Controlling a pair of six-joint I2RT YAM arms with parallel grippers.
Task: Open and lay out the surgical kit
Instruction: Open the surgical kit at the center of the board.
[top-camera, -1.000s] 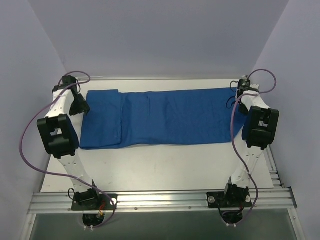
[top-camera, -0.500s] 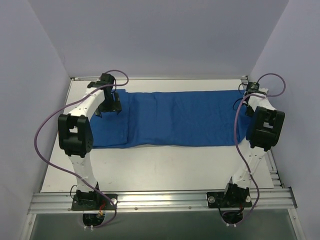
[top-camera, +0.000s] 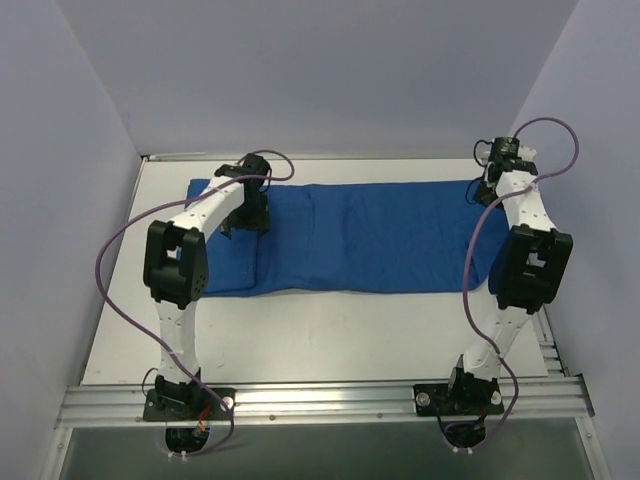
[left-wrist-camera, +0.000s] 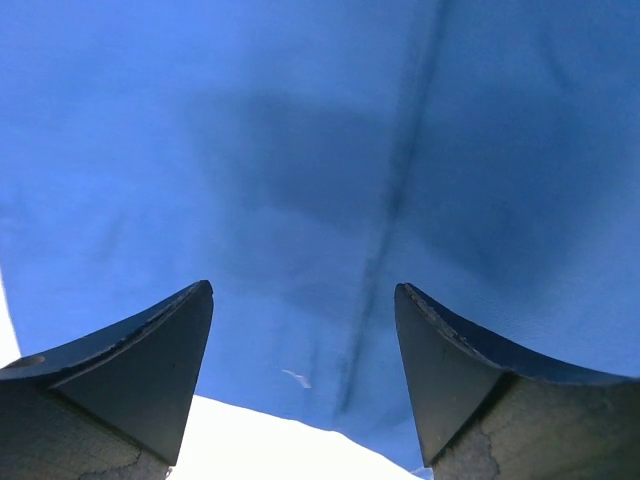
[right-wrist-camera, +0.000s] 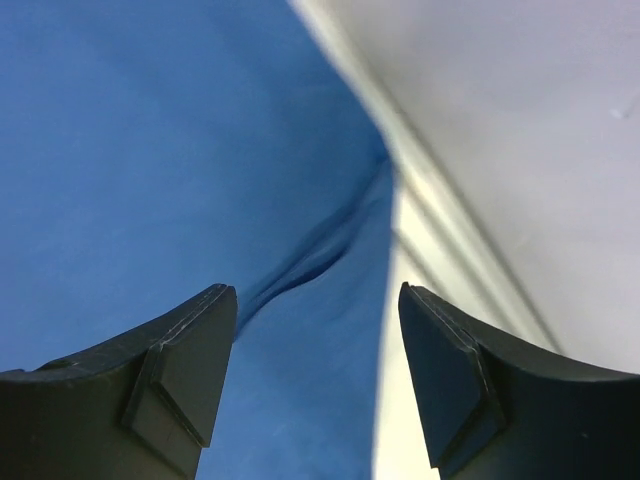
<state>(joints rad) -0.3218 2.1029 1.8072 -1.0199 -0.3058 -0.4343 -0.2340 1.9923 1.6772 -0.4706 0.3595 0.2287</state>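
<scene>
Your left hand (left-wrist-camera: 305, 290) hangs spread wide over the blue wrap (top-camera: 370, 235) (flat on the tabletop (top-camera: 320, 330)); your right hand (right-wrist-camera: 318, 290) gapes above its far right corner.

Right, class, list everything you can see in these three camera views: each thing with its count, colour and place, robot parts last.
Cloth wrap: one, royal blue, spread lengthwise across the table's far half, with a fold line near its left end.
Table: one, white, under the cloth.
Rail: one, silver, along the near edge.
Walls: pale lilac, on three sides.
Arms: two, white with black joints, left arm and right arm, bases on the rail.
Left gripper: dark, open, above the cloth's left part.
Right gripper: dark, open, above the cloth's far right corner.
</scene>
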